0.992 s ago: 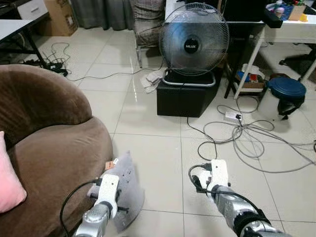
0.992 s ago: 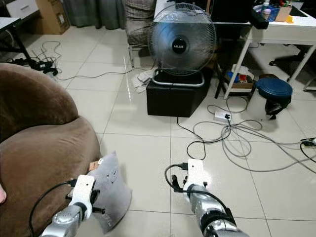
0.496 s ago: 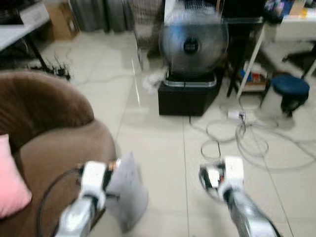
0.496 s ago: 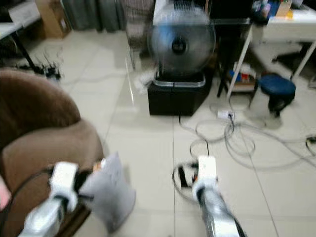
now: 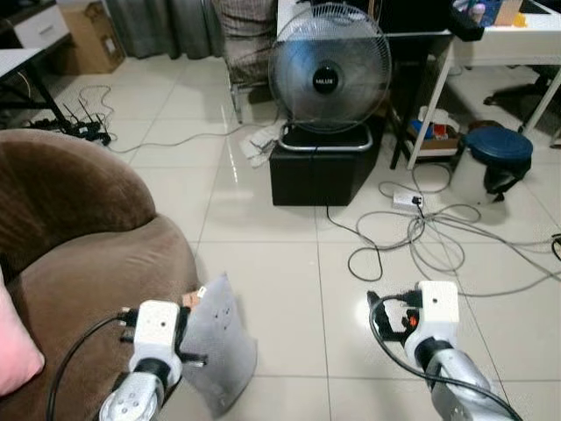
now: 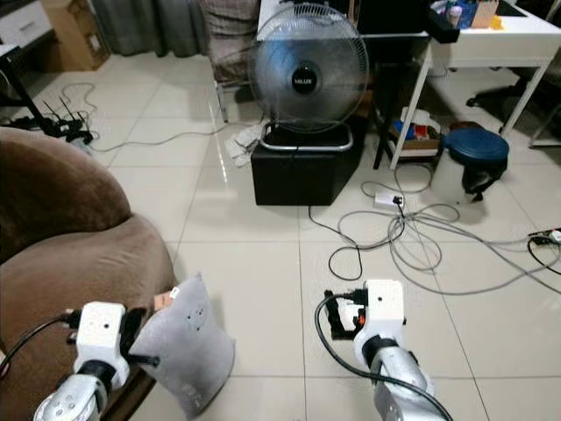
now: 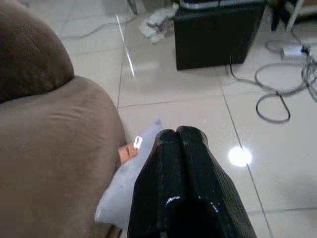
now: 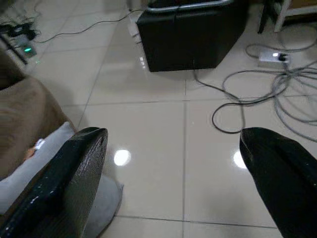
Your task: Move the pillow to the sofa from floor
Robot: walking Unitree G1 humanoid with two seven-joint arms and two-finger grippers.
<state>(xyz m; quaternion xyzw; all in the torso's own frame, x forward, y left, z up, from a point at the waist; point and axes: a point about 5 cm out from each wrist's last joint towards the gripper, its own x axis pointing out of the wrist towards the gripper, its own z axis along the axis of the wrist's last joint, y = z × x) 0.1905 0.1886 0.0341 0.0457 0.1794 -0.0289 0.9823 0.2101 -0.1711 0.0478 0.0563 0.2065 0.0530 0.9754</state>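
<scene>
Grey pillow (image 6: 186, 346) sits on the tile floor (image 5: 272, 289), propped upright against the near right edge of the brown sofa (image 5: 83, 254), small tag at its top corner. Left pincer (image 7: 179, 136) has its two fingers pressed together, gripping nothing, hovering just beside the pillow's sofa side. Right pincer (image 8: 173, 144) spread wide, over bare floor right of the pillow, well apart from it. Pink cushion (image 5: 16, 338) on the sofa seat at far left. Far side: pedestal fan (image 5: 329, 74) on a black box (image 5: 320, 174), loose cables (image 5: 438, 237) on the floor right of it, blue-lidded bin (image 5: 498, 149), white desk (image 5: 508, 35) at far right.
</scene>
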